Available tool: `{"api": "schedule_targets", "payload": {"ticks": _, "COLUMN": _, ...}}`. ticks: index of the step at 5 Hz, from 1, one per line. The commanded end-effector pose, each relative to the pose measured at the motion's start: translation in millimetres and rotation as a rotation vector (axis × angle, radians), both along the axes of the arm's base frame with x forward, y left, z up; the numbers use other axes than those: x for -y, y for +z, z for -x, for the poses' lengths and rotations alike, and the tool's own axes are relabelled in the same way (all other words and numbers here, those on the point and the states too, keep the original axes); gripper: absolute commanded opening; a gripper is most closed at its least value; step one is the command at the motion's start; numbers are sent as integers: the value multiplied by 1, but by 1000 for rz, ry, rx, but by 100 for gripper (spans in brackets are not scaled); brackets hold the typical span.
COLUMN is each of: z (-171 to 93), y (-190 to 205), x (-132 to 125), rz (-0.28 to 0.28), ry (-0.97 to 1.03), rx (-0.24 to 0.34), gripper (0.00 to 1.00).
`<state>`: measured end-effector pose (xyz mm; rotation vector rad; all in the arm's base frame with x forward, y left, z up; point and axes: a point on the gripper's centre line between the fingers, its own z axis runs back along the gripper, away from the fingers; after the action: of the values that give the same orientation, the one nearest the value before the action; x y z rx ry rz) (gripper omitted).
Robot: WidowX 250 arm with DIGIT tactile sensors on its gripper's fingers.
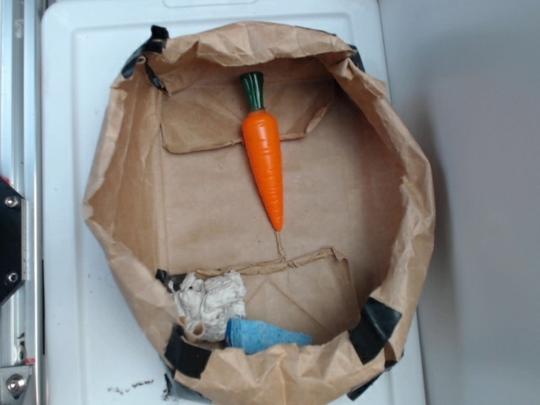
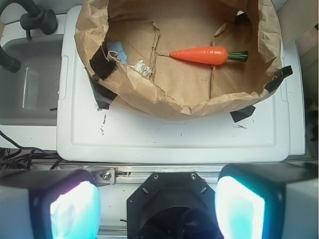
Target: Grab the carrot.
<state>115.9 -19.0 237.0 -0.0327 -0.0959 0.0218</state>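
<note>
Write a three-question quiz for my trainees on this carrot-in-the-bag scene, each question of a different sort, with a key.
1. True or false: the carrot lies inside the paper bag.
2. Which sits closest to the blue cone? A) the carrot B) the cloth wad C) the gripper
3. Fill in: the gripper's jaws stand ____, with nothing between them.

Key: 1 true; 2 B; 3 open.

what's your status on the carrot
Gripper open, empty, outside the bag. Carrot lying flat inside the bag, untouched. Cloth and blue cone at the far end from it, nothing in the way.
</note>
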Motion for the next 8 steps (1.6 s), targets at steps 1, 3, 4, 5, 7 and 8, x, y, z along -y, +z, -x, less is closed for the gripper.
{"api": "schedule_targets", "payload": {"ticks": 1, "z": 0, "y": 0, "x": 0, "rz": 0, "ry": 0, "rx": 0, "gripper": 100}}
{"api": "schedule_targets", "payload": {"ticks": 3, "z": -42, "y": -4, "x": 42, "rz": 2, "ry": 85, "rx": 53, "gripper": 100}}
{"api": "schedule_targets", "payload": {"ticks": 4, "z": -45, "y": -11, "x": 49, "rz": 8, "ry": 20, "rx": -8, "gripper": 100}}
{"api": "schedule_targets", "payload": {"ticks": 5, "z": -95, "y": -20, "x": 28, "rz": 28, "ry": 53, "rx": -39, "gripper": 100}}
{"api": "schedule_targets", "payload": {"ticks": 7, "z": -95, "y": -20, "x": 28, "rz": 28, "ry": 53, "rx": -39, "gripper": 100}}
{"api": "schedule_targets", "payload": {"ticks": 8, "z": -95, "y": -20, "x": 28, "rz": 28, "ry": 53, "rx": -39, "gripper": 100}}
